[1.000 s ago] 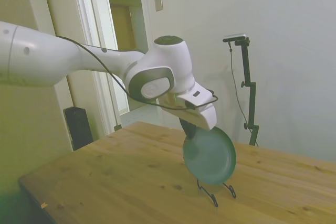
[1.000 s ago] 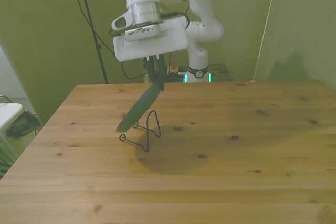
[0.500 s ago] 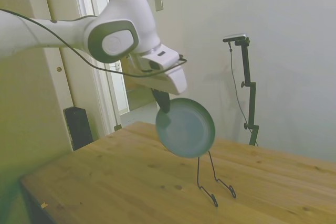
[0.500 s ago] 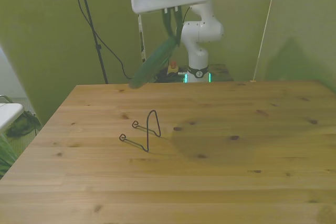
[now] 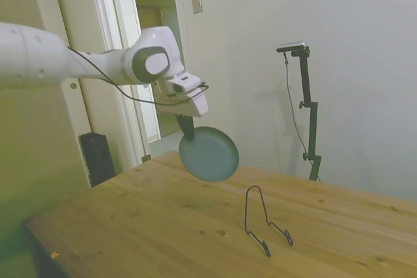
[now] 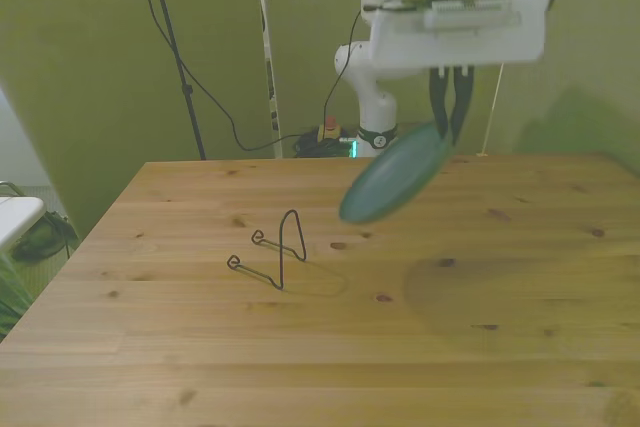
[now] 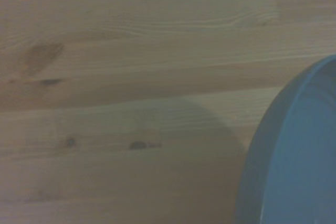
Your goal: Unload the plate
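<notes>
Your hand (image 6: 449,125) is pinching the plate (image 6: 394,174) by its upper rim, the two dark fingers (image 6: 438,107) closed on the edge with the plate hanging below them, clear of the counter (image 6: 420,347). In the side view the hand (image 5: 189,131) grips the plate (image 5: 208,154) at the top edge and the plate tilts, its hollow face turned toward that camera. The plate is round, matte teal-green, plain, with a shallow raised rim. In the wrist view a curved stretch of that rim and the smooth inner face (image 7: 299,156) fill one corner, with a soft shadow on the boards beside it.

The stand (image 6: 272,251) sits on the counter toward the front view's left of the plate, well apart from it. It is thin black wire, bent into an upright loop with two low feet that end in small curls (image 5: 266,224).

The counter is pale wood in long planks, with dark knots and visible grain.
</notes>
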Controlling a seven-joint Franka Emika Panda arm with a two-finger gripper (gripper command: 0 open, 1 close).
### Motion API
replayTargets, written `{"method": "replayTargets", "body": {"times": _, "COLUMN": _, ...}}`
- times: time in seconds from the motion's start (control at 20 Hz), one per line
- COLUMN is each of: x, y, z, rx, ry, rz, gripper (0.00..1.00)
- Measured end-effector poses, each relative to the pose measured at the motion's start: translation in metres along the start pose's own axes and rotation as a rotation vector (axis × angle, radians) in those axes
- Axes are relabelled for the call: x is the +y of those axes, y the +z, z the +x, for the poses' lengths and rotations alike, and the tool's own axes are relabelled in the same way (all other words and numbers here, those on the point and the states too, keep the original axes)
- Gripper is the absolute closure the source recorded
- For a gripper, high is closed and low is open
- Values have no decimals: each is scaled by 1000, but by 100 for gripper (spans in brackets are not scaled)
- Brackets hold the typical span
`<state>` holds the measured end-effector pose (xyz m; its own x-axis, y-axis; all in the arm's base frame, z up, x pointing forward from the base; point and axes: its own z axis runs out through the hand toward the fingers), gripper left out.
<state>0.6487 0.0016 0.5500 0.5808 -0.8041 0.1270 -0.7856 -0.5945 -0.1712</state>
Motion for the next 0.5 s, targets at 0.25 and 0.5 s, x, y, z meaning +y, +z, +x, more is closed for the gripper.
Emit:
{"method": "replayTargets", "body": {"times": 0.25, "x": -34, "y": 89, "z": 31, "rx": -35, "ry": 95, "rz": -103, "gripper": 100}}
{"method": "replayTargets", "body": {"times": 0.5, "x": -49, "y": 141, "z": 61, "rx": -20, "ry": 179, "rz": -159, "gripper": 100}}
